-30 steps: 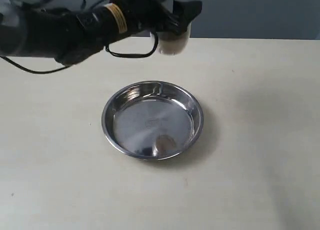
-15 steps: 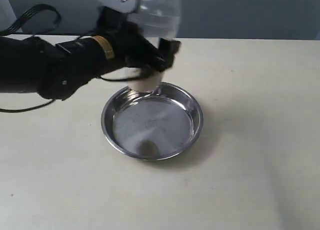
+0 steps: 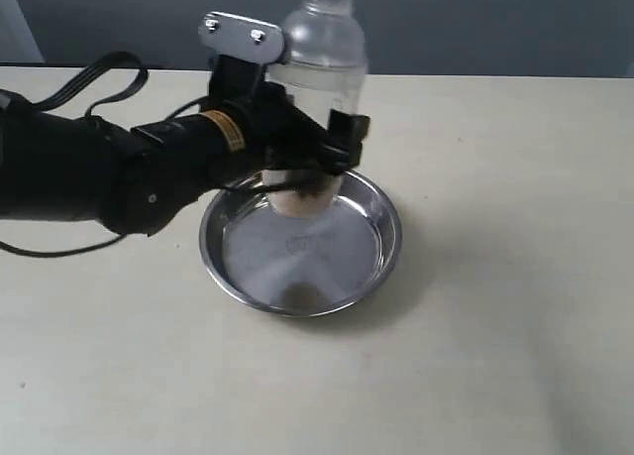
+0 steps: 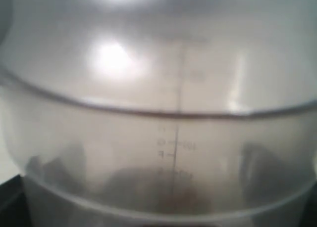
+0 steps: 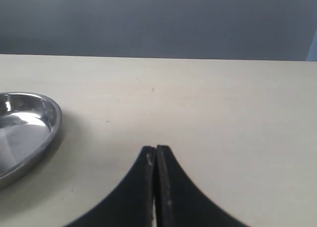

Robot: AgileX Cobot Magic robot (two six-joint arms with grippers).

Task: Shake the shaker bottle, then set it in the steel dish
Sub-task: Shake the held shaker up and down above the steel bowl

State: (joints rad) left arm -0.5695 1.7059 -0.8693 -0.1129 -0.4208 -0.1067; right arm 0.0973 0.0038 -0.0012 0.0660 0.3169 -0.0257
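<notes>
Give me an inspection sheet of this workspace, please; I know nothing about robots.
Surface: beige tabletop, a few tiny specks.
Job's things: shaker bottle upright, base well above the steel dish, at its far side; not touching.
Clutter: nothing seen.
End effectors: left end effector shut on the shaker bottle; right end effector shut, empty, above bare table.
Cables: black cables beside the left arm.
Surroundings: grey-blue wall behind.

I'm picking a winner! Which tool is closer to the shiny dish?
Left. The left tool holds the bottle right above the dish's back part. The right tool sits shut over the table, away from the dish.
</notes>
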